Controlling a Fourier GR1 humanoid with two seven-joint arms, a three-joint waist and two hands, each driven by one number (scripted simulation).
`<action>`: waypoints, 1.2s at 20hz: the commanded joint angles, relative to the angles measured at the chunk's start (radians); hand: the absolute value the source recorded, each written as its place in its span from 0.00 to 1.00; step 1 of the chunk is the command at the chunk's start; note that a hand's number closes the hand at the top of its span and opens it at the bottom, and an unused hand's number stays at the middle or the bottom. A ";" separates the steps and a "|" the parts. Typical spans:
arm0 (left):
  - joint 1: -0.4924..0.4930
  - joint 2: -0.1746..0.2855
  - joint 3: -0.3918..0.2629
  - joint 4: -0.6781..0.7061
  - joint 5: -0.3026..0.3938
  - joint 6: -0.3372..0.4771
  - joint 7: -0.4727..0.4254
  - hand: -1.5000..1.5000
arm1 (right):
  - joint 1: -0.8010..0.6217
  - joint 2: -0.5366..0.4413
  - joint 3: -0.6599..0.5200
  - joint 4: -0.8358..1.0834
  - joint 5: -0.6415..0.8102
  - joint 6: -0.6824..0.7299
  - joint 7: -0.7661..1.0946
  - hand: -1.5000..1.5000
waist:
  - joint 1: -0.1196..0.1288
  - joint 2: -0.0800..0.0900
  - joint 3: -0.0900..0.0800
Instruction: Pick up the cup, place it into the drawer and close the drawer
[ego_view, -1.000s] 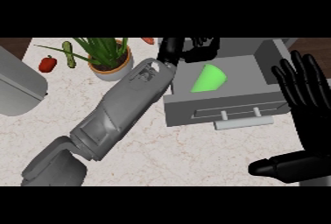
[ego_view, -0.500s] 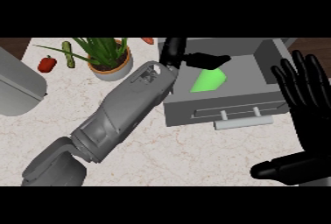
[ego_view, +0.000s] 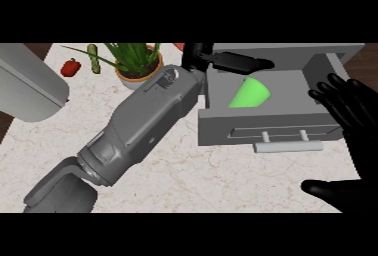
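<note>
A bright green cup (ego_view: 249, 93) lies on its side inside the open grey drawer (ego_view: 266, 127), near the drawer's middle. My left hand (ego_view: 225, 59) hovers over the drawer's back left corner, its thumb straight and pointing right, apart from the cup. The grey left forearm (ego_view: 144, 127) stretches diagonally across the counter. My right hand (ego_view: 353, 107) stands open at the right edge, fingers up, beside the drawer's right wall. The drawer's white handle (ego_view: 288, 146) faces the front.
A potted green plant (ego_view: 139, 64) stands left of the drawer. A red pepper (ego_view: 71, 67) and a green vegetable (ego_view: 93, 57) lie at the back left. A large grey appliance (ego_view: 26, 85) fills the left edge.
My left hand has let go of the cup; the cup now lies in the drawer. The hand has shifted slightly left and back.
</note>
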 joint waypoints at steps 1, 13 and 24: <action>0.049 0.013 0.041 -0.050 0.004 0.007 0.029 0.00 | 0.007 -0.047 -0.023 -0.012 -0.027 0.046 0.009 1.00 | 0.035 -0.009 -0.001; 0.383 0.245 0.080 -0.488 0.030 0.057 0.134 0.00 | 0.073 -0.196 -0.006 -0.024 0.185 0.181 -0.030 1.00 | 0.073 -0.016 -0.001; 0.810 0.473 0.157 -0.874 0.059 -0.066 0.151 0.00 | 0.100 -0.169 0.142 0.099 0.515 0.139 -0.171 1.00 | 0.064 -0.009 0.000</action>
